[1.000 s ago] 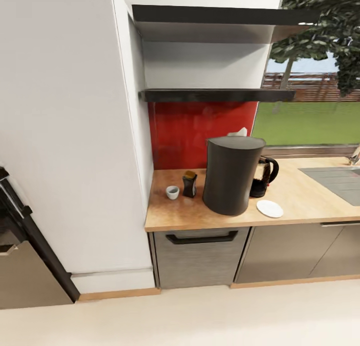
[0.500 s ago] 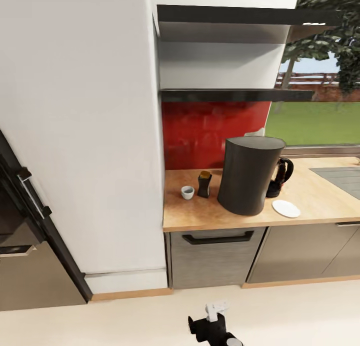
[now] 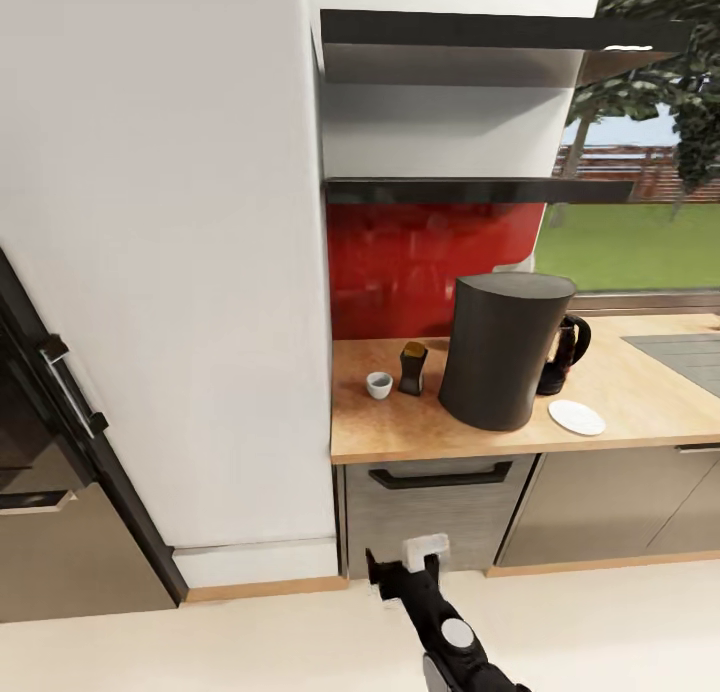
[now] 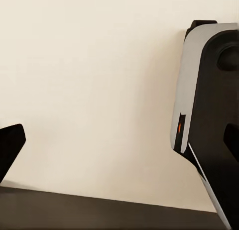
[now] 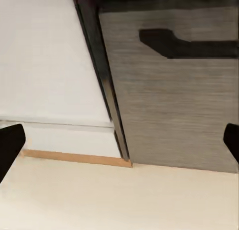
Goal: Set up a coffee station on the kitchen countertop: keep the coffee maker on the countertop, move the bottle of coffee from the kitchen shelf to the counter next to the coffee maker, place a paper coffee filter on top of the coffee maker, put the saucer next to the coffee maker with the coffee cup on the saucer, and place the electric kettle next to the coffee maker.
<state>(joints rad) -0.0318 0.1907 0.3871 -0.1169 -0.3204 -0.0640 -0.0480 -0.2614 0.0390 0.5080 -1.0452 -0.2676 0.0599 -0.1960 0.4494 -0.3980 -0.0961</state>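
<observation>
The right gripper [image 3: 405,570] is seen at bottom centre of the head view, low in front of the grey drawer [image 3: 432,512], fingers spread wide w/ nothing between them; the left gripper [image 4: 119,145] is likewise splayed and empty over pale floor. On the countertop [image 3: 640,392], centre-right, the coffee maker [image 3: 503,351] is flanked by the bottle of coffee [image 3: 412,368] and coffee cup [image 3: 379,384] at left, and the electric kettle [image 3: 563,354] and saucer [image 3: 576,417] at right. The kitchen shelf [image 3: 480,189] is seen above, approx. upper centre.
</observation>
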